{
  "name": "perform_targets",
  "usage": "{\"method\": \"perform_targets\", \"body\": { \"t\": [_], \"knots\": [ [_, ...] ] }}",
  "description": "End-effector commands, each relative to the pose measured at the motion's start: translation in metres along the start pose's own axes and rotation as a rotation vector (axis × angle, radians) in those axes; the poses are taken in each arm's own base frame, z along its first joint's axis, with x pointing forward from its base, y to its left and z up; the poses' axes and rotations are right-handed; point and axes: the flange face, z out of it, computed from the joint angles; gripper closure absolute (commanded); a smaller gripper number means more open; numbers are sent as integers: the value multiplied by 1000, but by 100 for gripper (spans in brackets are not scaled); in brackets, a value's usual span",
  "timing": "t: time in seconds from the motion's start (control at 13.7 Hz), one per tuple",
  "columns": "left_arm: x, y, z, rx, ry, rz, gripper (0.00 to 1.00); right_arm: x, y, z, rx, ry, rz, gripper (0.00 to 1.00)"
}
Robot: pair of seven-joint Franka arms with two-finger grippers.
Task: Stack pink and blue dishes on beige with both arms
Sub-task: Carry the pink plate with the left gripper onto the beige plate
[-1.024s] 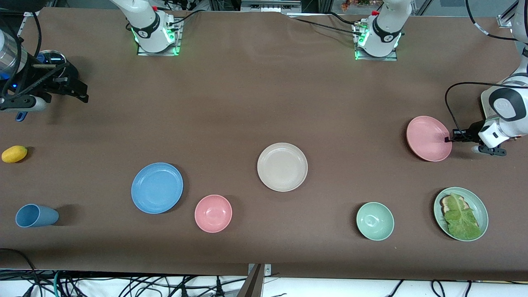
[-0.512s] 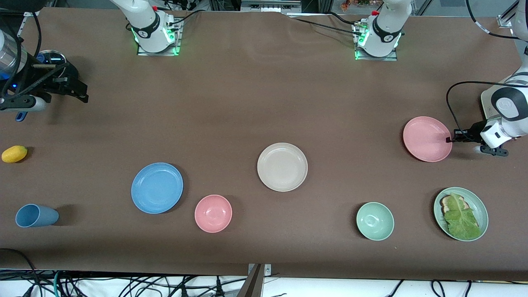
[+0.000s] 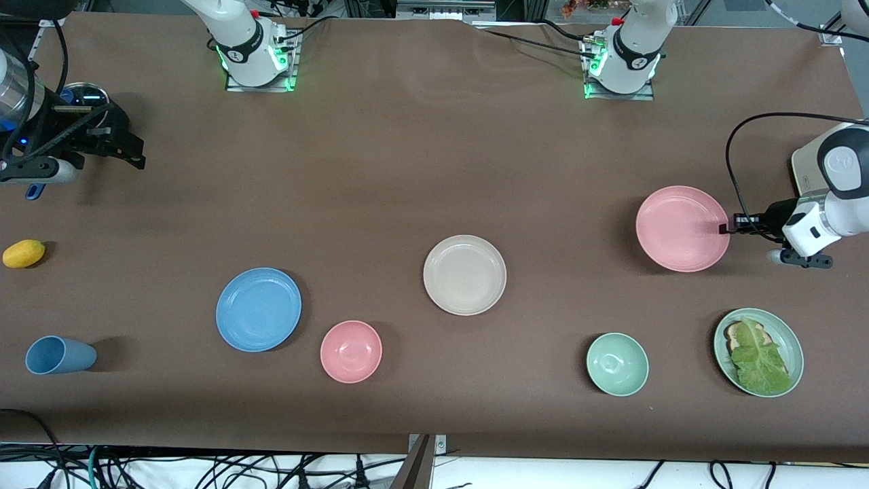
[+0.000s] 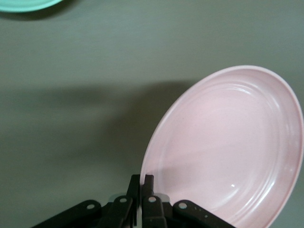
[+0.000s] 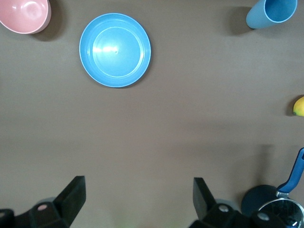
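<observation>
My left gripper (image 3: pixel 725 229) is shut on the rim of the pink plate (image 3: pixel 681 228) and holds it lifted and tilted above the table at the left arm's end. The left wrist view shows both black fingers (image 4: pixel 147 183) pinching that pink plate (image 4: pixel 228 147) at its edge. The beige plate (image 3: pixel 465 274) lies flat at mid-table. Toward the right arm's end, the blue plate (image 3: pixel 259 309) lies flat; it also shows in the right wrist view as the blue plate (image 5: pixel 115 50). My right gripper (image 3: pixel 129 153) waits open and empty in the air at the right arm's end of the table; its own view shows that gripper (image 5: pixel 137 194) over bare table.
A pink bowl (image 3: pixel 351 351) sits beside the blue plate, nearer the front camera. A pale green bowl (image 3: pixel 617 364) and a green plate with lettuce (image 3: pixel 758 351) lie near the front edge. A blue cup (image 3: pixel 58 354), a lemon (image 3: pixel 24 253) and a steel pot (image 3: pixel 83 95) are at the right arm's end.
The left gripper has raised the pink plate and carried it toward mid-table, and the plate has tilted flatter. The right arm has not moved.
</observation>
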Motion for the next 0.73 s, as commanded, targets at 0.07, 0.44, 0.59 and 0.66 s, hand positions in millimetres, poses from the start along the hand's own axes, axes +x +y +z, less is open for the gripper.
{"method": "perform_targets", "body": {
  "t": [0.07,0.44,0.59,0.66],
  "knots": [
    [21,94,-25,45,-31,-68,100,-2,3,-2,-9,6,15,0],
    [35,233,-15,77,-12,-161,100,-2,1,-3,2,10,15,0],
    [40,293,1,83,-13,-201,100,-2,0,-3,5,10,15,0],
    [42,315,16,81,-30,-204,100,-1,0,-6,5,17,14,0]
  ]
}}
